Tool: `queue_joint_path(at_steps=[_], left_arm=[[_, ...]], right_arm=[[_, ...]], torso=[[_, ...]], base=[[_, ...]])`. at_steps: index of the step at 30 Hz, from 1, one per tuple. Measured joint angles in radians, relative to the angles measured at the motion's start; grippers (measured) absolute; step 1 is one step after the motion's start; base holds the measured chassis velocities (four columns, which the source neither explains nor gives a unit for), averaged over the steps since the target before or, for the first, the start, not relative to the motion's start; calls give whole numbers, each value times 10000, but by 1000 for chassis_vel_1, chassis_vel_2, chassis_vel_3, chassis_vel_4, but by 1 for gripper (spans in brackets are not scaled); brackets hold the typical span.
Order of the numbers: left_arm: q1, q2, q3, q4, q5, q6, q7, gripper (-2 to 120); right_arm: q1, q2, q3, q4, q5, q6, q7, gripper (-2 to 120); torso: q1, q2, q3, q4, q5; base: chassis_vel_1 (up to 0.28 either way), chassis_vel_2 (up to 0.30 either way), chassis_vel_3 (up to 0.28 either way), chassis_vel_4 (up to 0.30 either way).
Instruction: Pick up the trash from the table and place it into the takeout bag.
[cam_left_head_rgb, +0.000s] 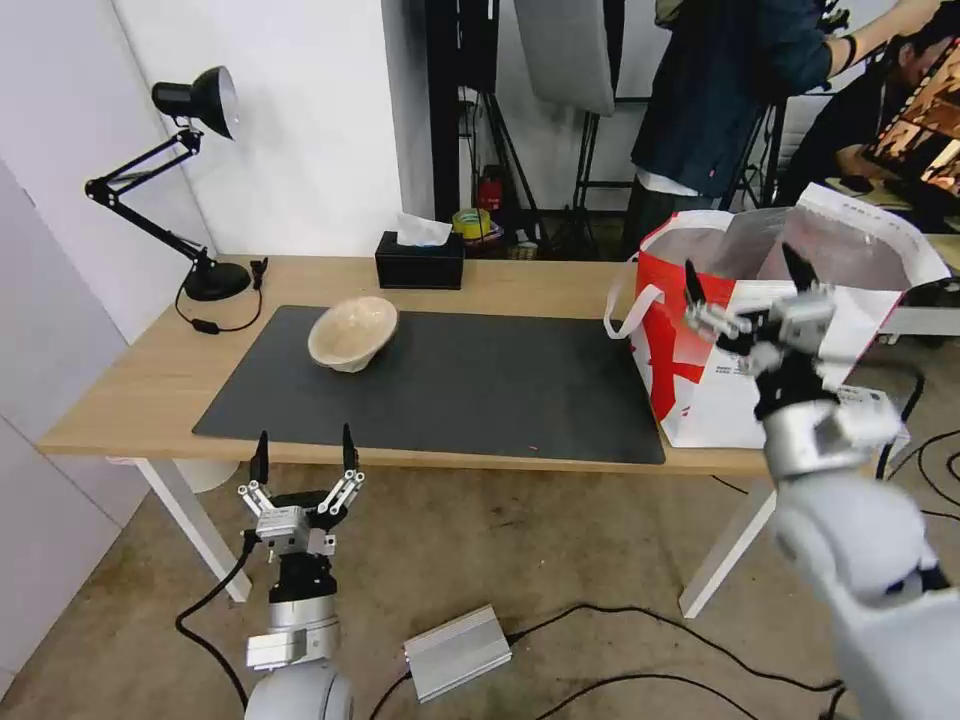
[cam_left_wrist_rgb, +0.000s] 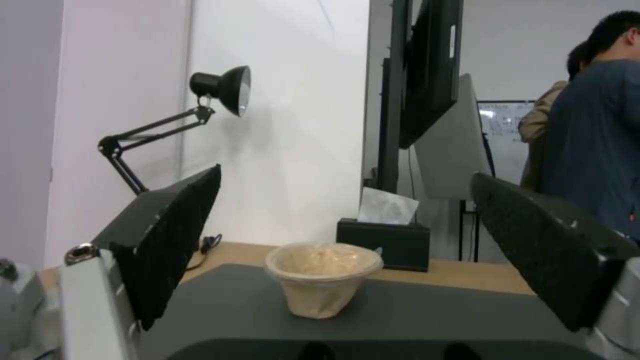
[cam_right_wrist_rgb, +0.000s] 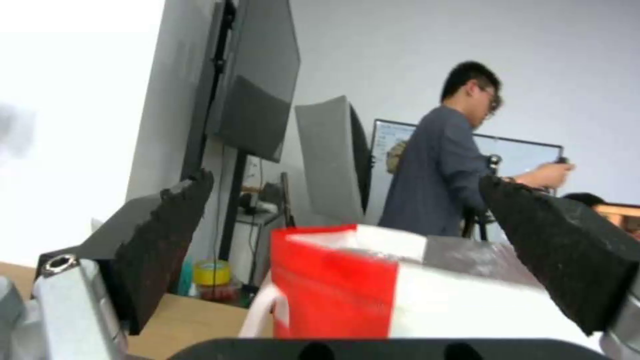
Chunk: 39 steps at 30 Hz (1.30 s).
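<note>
My left gripper (cam_left_head_rgb: 305, 449) hung above and just short of the near edge of the table (cam_left_head_rgb: 140, 390), in front of the dark mat (cam_left_head_rgb: 480, 385). Its two fingers were spread wide and held nothing; through the wrist camera the same gripper (cam_left_wrist_rgb: 347, 240) framed the beige bowl (cam_left_wrist_rgb: 323, 277) well beyond its tips, touching neither finger.

My right gripper (cam_left_head_rgb: 745, 285) was raised in front of the takeout bag (cam_left_head_rgb: 690, 370), near its open top. Its fingers were also wide apart and empty. From that wrist the gripper (cam_right_wrist_rgb: 347, 235) looked straight at the bag (cam_right_wrist_rgb: 373, 295), with a clear gap between fingertips and fabric.

The beige bowl (cam_left_head_rgb: 353, 333) stood upright on the far left part of the mat. The bag stood on the right end of the table, past the mat's right edge, mouth open, silver lining showing, a white handle (cam_left_head_rgb: 632, 305) drooping over its left side.

A black tissue box (cam_left_head_rgb: 420, 262) and a black desk lamp (cam_left_head_rgb: 190, 170) stood along the far edge. I could read no writing on the bag or anything else.
</note>
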<state>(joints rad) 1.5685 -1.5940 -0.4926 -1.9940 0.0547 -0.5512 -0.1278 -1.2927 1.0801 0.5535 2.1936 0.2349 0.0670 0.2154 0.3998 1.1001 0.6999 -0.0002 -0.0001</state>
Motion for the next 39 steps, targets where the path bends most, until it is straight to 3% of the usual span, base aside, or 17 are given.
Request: queue_joint_path(at_steps=[18, 39], left_arm=[[-108, 8, 36, 115, -67, 5, 5, 100], [-215, 8, 86, 209, -74, 20, 15, 100]], right_arm=[[-1888, 1932, -416, -573, -2188, 2605, -94, 100], [-2240, 2697, -796, -1411, -3091, 3943, 28, 100]], torso=[[1, 0, 0, 2, 0], [1, 0, 0, 2, 0]], base=[[0, 0, 0, 0], [0, 0, 0, 0]])
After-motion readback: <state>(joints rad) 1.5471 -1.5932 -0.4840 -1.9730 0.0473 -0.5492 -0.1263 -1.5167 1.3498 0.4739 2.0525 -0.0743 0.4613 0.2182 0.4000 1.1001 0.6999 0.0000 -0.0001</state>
